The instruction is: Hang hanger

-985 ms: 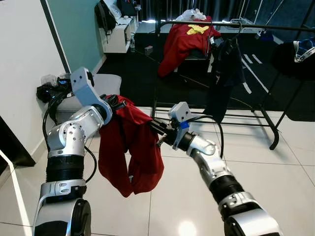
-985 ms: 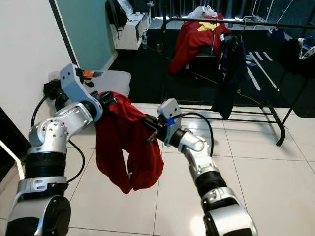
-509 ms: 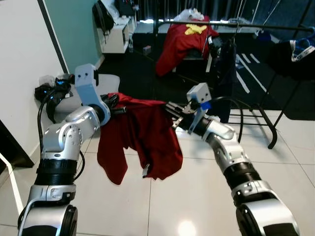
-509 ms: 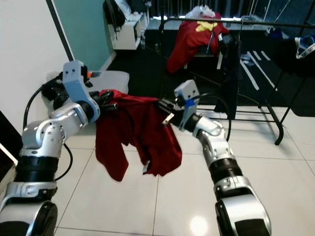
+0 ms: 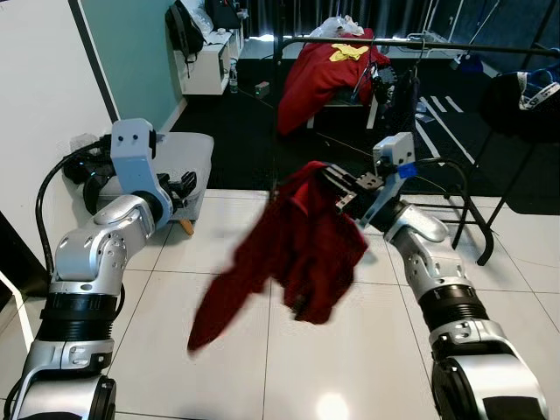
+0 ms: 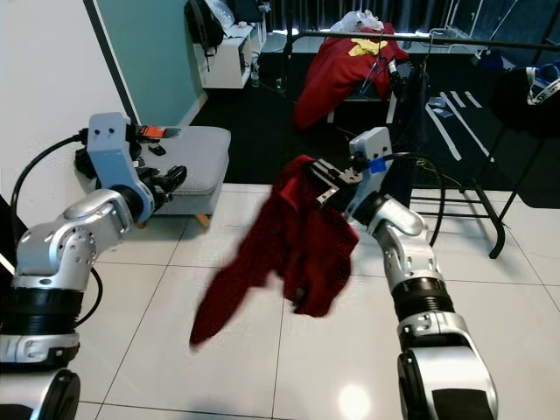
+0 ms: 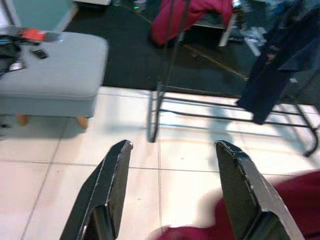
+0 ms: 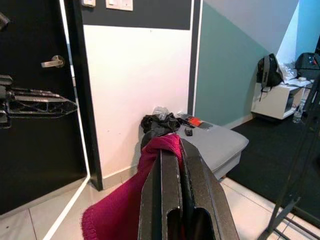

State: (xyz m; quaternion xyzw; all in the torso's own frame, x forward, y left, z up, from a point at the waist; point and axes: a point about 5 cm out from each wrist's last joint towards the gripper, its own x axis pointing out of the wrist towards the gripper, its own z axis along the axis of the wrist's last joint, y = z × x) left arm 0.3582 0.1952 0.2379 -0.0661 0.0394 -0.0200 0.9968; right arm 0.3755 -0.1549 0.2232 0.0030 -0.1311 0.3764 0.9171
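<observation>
A red garment (image 5: 302,245) hangs from my right gripper (image 5: 337,185), which is shut on its top edge at chest height in front of me. The cloth trails down and to the left, blurred. In the right wrist view the two fingers (image 8: 172,150) press together on the red cloth (image 8: 130,205). I cannot make out a hanger inside the cloth. My left gripper (image 5: 184,185) is open and holds nothing, off to the left of the garment; its fingers (image 7: 112,185) stand wide apart. The black clothes rack's rail (image 5: 472,45) runs behind, at the back right.
A red shirt (image 5: 324,74) lies over a seat behind the rack and a dark garment (image 5: 398,96) hangs on the rack. A grey ottoman (image 5: 188,153) stands at the left by the white wall, with a white cabinet (image 5: 206,61) further back. The rack's foot bars (image 5: 455,219) lie on the tiled floor.
My left gripper has let go of the red garment and drawn back to the left. The right gripper has carried the garment up and to the right, towards the rack; the cloth swings.
</observation>
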